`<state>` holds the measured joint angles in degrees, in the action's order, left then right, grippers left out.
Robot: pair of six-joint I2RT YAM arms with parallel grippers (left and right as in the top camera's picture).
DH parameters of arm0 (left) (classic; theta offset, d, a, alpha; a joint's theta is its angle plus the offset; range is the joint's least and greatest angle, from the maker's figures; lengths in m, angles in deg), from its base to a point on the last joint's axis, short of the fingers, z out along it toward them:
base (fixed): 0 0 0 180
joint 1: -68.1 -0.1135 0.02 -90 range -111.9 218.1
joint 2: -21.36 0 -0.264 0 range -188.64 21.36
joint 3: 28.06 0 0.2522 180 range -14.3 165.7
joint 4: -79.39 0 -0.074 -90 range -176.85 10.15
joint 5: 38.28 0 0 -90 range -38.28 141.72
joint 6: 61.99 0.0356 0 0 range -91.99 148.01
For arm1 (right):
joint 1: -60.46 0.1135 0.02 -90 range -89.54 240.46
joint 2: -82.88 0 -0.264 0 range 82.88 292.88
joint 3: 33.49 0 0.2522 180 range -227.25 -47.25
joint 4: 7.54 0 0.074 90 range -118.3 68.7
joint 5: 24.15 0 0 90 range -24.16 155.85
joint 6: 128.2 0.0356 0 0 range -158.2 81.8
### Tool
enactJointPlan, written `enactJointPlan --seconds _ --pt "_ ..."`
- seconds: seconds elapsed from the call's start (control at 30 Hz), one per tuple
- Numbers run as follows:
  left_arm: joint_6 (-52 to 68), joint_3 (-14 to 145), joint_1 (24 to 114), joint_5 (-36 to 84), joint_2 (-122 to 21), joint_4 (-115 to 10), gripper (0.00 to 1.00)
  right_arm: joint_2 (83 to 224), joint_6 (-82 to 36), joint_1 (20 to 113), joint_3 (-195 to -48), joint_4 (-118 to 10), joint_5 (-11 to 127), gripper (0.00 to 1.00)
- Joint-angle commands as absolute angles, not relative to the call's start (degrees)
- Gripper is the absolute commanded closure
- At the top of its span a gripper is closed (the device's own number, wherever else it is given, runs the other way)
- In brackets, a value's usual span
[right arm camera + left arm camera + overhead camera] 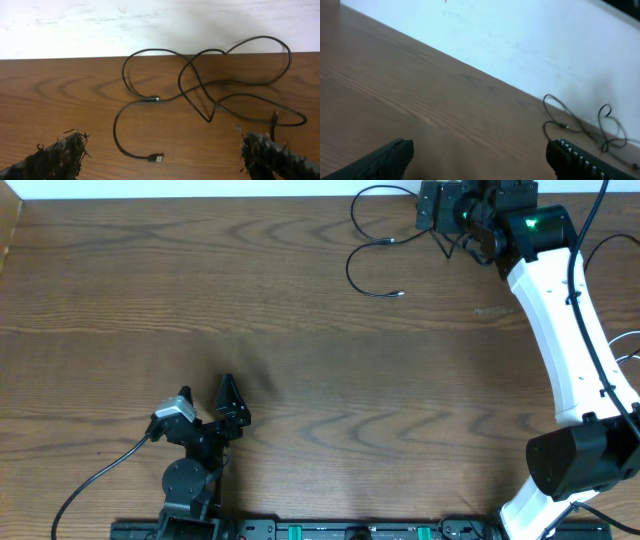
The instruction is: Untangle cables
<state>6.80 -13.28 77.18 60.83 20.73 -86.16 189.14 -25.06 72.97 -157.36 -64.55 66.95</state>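
Observation:
The black cable lies in loose crossing loops at the back right of the table, by the wall. In the right wrist view its loops cross one another; one plug end lies between my fingers and another lies to the right. A white cable shows at the right edge of the overhead view. My right gripper is open and empty, hovering over the cable. My left gripper is open and empty near the front left, far from the cable, which shows small in its view.
A white wall runs along the table's back edge just behind the cable. The right arm reaches along the right side. A thick black robot cable trails from the left arm's wrist at the front left.

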Motion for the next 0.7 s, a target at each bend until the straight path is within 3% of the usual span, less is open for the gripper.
enactJointPlan --seconds 0.0,0.67 --pt "13.64 -14.02 77.82 61.2 21.26 -83.21 0.1 189.71 -25.43 73.3 -157.27 -64.63 67.41 0.01" --pt "15.95 -14.02 78.14 61.35 21.28 -83.41 0.1 189.71 -25.43 73.3 -157.27 -64.68 67.41 0.01"
